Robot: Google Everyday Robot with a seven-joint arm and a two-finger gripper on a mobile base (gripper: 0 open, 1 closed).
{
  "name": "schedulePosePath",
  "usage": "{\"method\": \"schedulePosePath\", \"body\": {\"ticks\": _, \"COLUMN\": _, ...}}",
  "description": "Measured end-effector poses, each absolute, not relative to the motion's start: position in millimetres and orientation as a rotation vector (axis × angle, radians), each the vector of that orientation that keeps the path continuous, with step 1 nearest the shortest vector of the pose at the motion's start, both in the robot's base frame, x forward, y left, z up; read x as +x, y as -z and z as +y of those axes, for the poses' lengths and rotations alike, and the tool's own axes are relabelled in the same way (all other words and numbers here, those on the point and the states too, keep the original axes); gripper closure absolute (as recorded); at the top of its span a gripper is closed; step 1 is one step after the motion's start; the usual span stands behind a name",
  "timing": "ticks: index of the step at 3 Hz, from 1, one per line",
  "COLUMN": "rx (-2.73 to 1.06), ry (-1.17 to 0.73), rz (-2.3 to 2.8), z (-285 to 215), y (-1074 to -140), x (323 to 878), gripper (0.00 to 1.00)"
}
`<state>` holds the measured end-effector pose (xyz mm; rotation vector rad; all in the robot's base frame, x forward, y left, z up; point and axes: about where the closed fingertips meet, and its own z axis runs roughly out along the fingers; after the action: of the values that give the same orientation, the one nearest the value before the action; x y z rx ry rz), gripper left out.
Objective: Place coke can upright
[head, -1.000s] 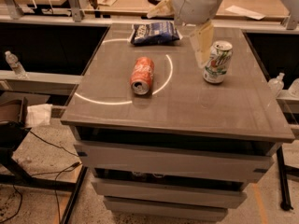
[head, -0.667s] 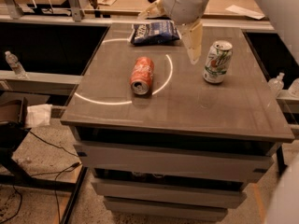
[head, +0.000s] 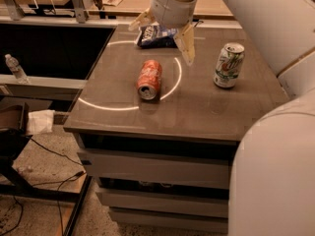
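The coke can [head: 149,79] is orange-red and lies on its side on the grey table [head: 197,117], its silver top facing the front edge. My gripper [head: 164,35] hangs above the table just behind the can, over the blue bag. It is open and empty, with one finger [head: 140,19] to the left and the other finger [head: 187,48] lower on the right. It does not touch the can.
A white-and-green soda can [head: 229,65] stands upright at the right of the table. A blue snack bag [head: 156,35] lies at the back, partly under the gripper. My white arm fills the right side. A water bottle [head: 15,69] stands on a shelf at left.
The gripper has moved left, away from the white-and-green can and to a spot behind the coke can. Both cans have stayed in place.
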<state>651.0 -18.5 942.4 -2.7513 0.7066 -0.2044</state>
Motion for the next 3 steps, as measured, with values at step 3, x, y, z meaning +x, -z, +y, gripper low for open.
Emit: {"method": "schedulePosePath", "body": {"ticks": 3, "rx": -2.849, "ry": 0.162, "rz": 0.339, "z": 9, "y": -898, "x": 658, "gripper": 0.0}}
